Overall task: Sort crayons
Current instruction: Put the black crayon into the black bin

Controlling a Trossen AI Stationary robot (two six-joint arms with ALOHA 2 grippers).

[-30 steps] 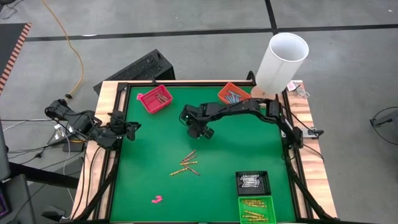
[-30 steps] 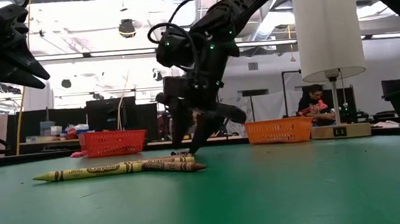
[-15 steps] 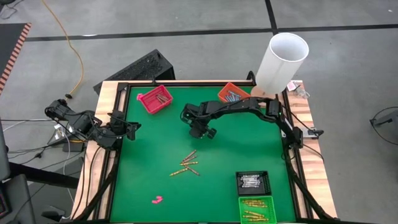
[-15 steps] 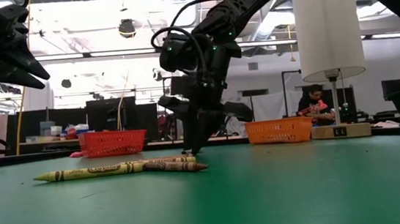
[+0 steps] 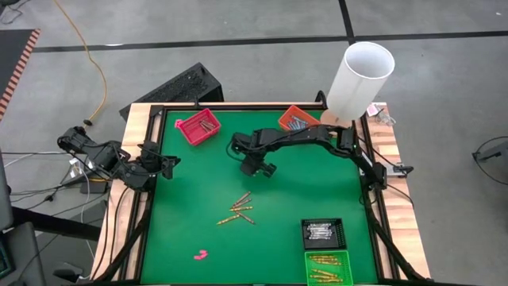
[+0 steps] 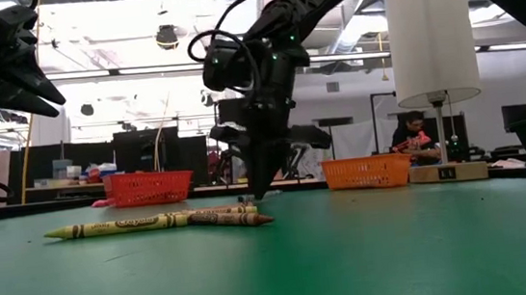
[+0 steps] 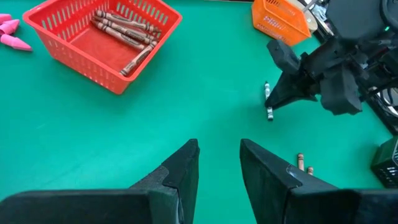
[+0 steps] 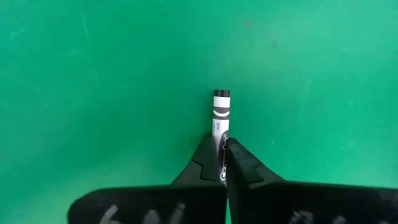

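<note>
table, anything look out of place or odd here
One oddity: small pink lumps lie loose on the green mat near the front left, outside every tray and unlike the crayons. A few yellow-orange crayons remain unsorted mid-table. The right gripper is shut on a white-grey crayon.

- Green table (image 5: 182, 183) is lying bare all around the right gripper (image 5: 255, 168), whose jaws are pinching a white crayon (image 8: 221, 111).
- Loose crayons (image 5: 239, 209) are lying near, toward the front.
- Red basket (image 5: 198, 125) and orange basket (image 5: 298, 120) are flanking it behind.
</note>
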